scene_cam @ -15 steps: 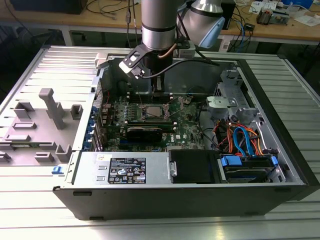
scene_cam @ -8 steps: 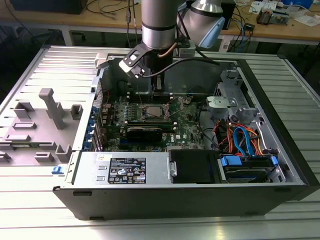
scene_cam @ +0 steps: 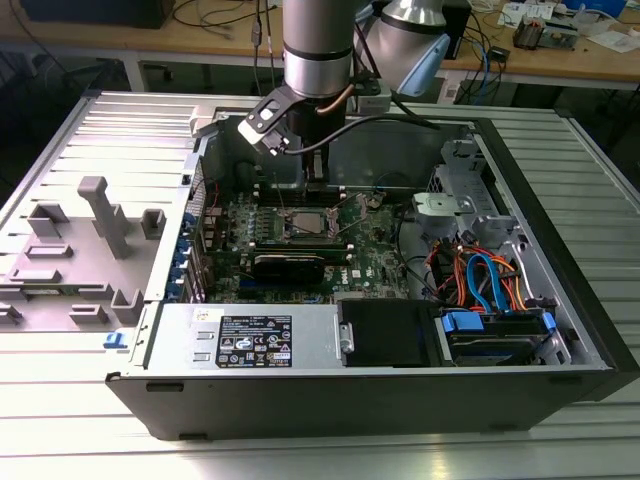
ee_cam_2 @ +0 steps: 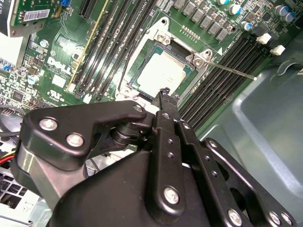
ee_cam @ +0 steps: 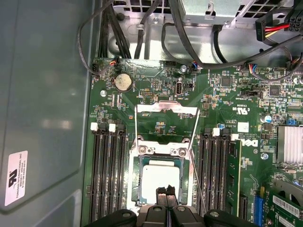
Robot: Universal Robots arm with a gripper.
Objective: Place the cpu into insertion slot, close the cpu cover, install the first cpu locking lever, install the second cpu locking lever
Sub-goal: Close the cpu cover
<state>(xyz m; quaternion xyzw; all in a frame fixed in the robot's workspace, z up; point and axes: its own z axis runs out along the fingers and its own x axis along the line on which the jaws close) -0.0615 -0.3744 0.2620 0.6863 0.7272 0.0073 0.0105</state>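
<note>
The cpu (ee_cam: 160,180), a small square chip with a dull silver top, lies flat in the insertion slot (ee_cam: 137,187) on the green board, also seen as the cpu (ee_cam_2: 160,73) in the second wrist view. A silver metal frame (ee_cam: 158,150) borders the slot; I cannot tell whether the cpu cover is down. Two thin wire levers (ee_cam: 136,124) (ee_cam: 195,130) rise beside the slot, unlatched. My gripper (ee_cam: 166,190) is shut with nothing between its black fingertips, just above the chip's edge. In the exterior view the gripper (scene_cam: 311,186) hangs over the slot (scene_cam: 305,222).
Long black memory slots (ee_cam: 108,175) (ee_cam: 214,170) flank the socket on both sides. A black card (scene_cam: 288,265) lies in front of it. The power supply (scene_cam: 250,340), a cable bundle (scene_cam: 480,275) and the case walls (scene_cam: 400,150) hem the board in.
</note>
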